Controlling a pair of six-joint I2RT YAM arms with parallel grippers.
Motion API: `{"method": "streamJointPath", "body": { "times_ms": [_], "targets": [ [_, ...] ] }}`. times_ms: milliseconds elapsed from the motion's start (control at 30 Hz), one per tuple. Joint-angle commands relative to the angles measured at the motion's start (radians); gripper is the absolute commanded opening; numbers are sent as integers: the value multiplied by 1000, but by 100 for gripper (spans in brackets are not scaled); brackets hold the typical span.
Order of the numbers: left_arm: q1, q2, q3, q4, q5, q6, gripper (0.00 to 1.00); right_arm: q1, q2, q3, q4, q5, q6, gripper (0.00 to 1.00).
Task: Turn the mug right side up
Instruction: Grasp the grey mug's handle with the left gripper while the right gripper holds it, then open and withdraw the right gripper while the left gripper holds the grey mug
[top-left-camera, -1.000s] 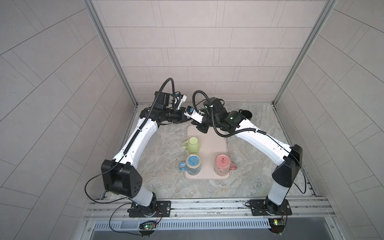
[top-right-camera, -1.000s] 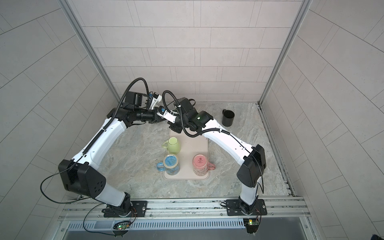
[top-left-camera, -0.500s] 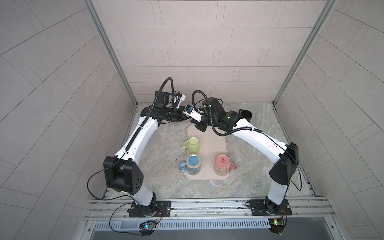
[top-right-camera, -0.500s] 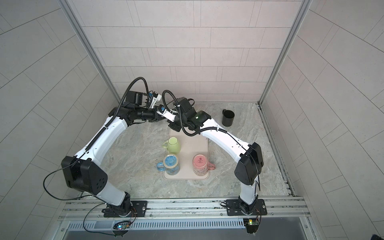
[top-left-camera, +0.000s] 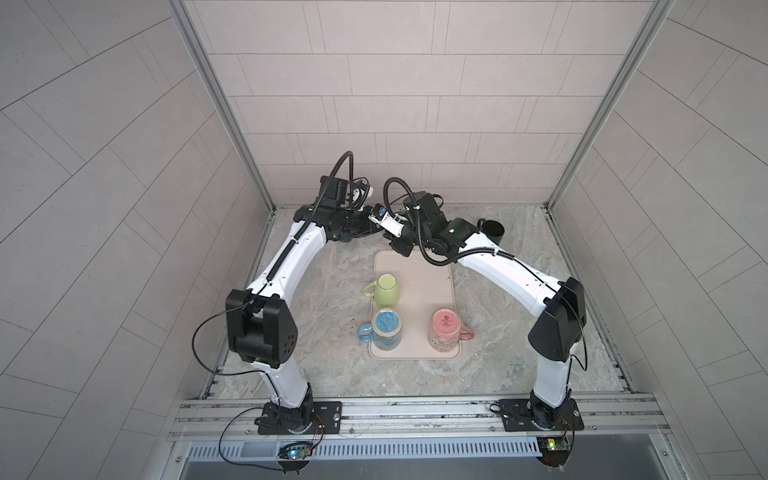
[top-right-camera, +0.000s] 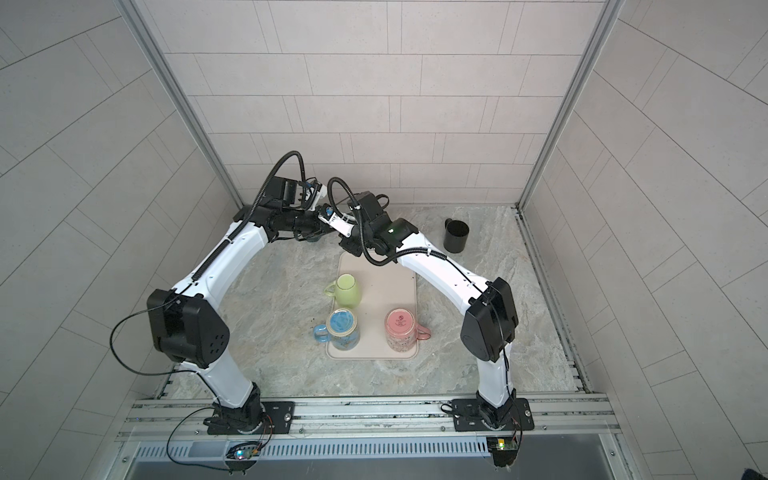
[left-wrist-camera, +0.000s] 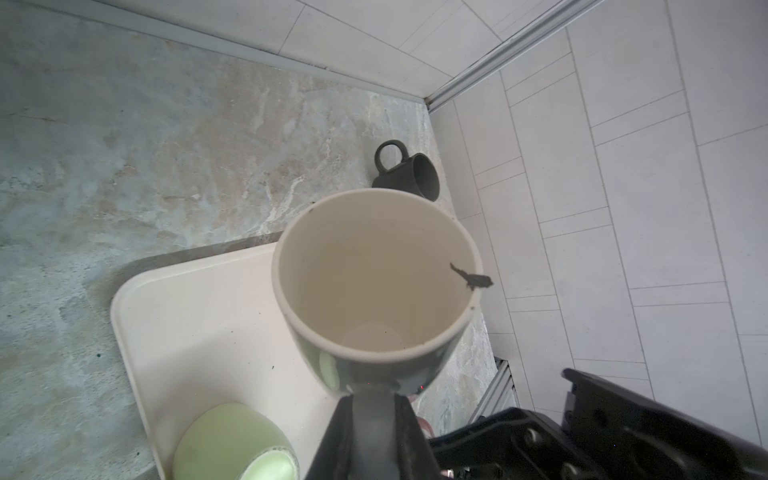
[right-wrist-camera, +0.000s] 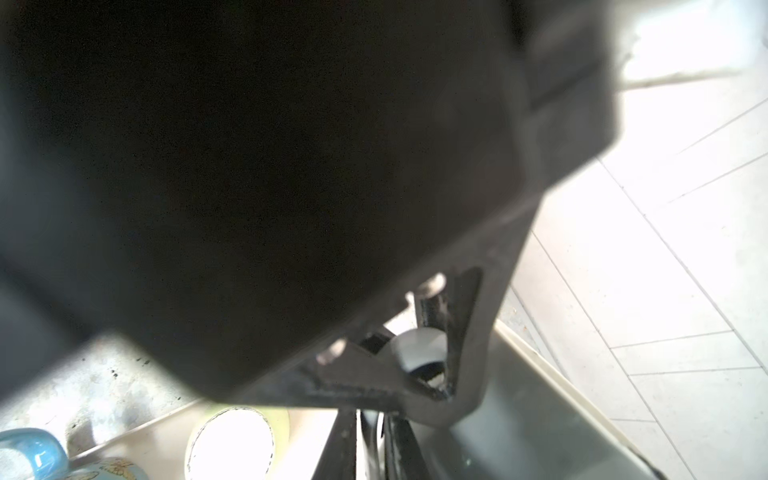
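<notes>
The mug (left-wrist-camera: 374, 291), grey-green outside and cream inside, hangs in the air above the far end of the tray. Its mouth faces the left wrist camera. My left gripper (left-wrist-camera: 371, 395) is shut on the mug's handle. In a top view the left gripper (top-left-camera: 368, 224) and right gripper (top-left-camera: 397, 245) meet tip to tip, hiding most of the mug. In the right wrist view the left gripper's black body blocks most of the picture. There the right gripper (right-wrist-camera: 371, 419) has its fingers close together beside the mug's wall (right-wrist-camera: 519, 415). What lies between them is unclear.
The beige tray (top-left-camera: 432, 266) holds a green mug (top-left-camera: 388, 291), a blue mug (top-left-camera: 386, 328) and a pink mug (top-left-camera: 444, 330), all bottom up. A black mug (top-left-camera: 492, 230) stands upright on the marble table near the back right corner. Walls enclose three sides.
Both arms have shifted slightly, the left elbow most. The two grippers stay together above the tray's far end, and the mugs on the tray have not moved.
</notes>
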Motion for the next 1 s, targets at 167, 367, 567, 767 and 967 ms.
{"method": "streamJointPath", "body": {
  "times_ms": [167, 367, 567, 767, 967],
  "targets": [
    [-20, 86, 109, -24, 15, 29, 0, -54, 51, 74, 68, 16, 11, 21],
    [-10, 165, 201, -21, -16, 30, 0, -77, 46, 72, 60, 13, 19, 23],
    [5, 218, 266, -8, -62, 37, 0, -86, -4, 19, 62, 16, 32, 23],
    [18, 262, 303, 23, -146, 38, 0, -88, -80, -62, 70, 48, 51, 24],
    [23, 292, 310, 73, -229, 42, 0, -89, -174, -155, 84, 94, 79, 24]
  ]
}}
